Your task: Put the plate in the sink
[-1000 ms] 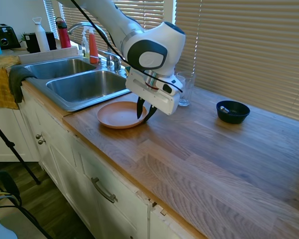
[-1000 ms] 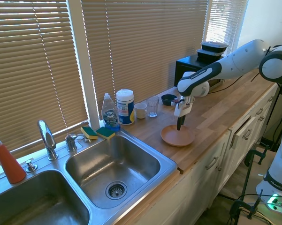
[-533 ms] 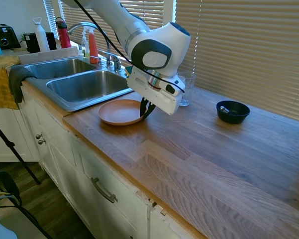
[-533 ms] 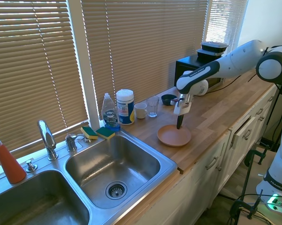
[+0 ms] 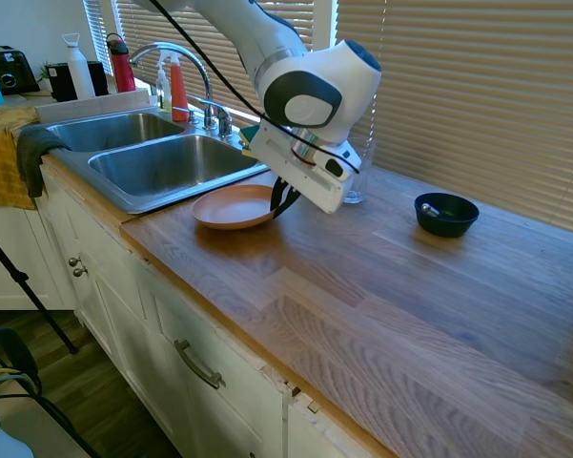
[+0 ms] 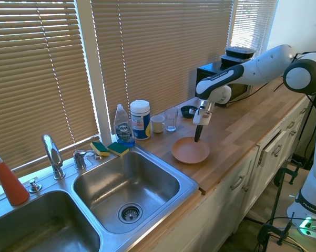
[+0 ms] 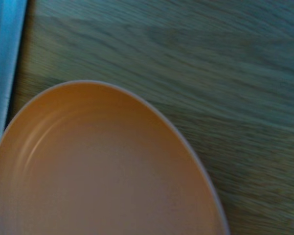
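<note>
- First exterior view: the plate (image 5: 235,206) has shifted toward the sink (image 5: 162,164) over the last second and now rides a little clear of the tabletop (image 5: 381,286), its shadow showing beneath it. The pincer (image 5: 284,200) is clamped on the plate's rim on the side away from the sink. The carry looks under way, with the plate not yet over the basin. The fingertips are dark against the rim, so how deep they bite is hard to judge.
- Second exterior view: the plate (image 6: 190,150) has drawn closer to the sink (image 6: 127,185) edge, though it is over wood for now. The pincer (image 6: 197,137) comes down on its far rim; the contact is too small to make out.
- Wrist view: the plate (image 7: 98,176) fills the lower part, blurred and cut off at the bottom edge. Wood grain lies beyond it, and a pale blue-grey strip along one side may be the sink's rim; I cannot tell.
</note>
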You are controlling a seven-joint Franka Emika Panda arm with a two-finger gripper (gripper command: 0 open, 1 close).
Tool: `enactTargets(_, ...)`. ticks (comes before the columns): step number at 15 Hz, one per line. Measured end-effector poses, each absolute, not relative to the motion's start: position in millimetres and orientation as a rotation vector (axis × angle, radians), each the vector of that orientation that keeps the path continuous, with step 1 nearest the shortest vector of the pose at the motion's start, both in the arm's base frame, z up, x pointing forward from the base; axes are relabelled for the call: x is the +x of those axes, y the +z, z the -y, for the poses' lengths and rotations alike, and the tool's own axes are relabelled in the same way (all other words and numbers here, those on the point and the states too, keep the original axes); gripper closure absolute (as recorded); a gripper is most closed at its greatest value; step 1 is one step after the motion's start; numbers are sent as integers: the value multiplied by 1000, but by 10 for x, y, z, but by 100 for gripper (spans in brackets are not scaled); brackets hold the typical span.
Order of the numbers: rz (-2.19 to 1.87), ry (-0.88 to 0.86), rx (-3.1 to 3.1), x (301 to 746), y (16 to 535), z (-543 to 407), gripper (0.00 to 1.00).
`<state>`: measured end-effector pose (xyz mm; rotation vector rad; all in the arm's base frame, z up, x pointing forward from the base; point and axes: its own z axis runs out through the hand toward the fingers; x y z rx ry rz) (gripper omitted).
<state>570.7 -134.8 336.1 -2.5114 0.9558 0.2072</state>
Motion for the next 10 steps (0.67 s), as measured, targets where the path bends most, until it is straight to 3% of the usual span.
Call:
enactTargets(6,-944,181,-2500,5875,4054,413,100)
enactTargets(10,-935,188,-2504,5989,4131,105,100)
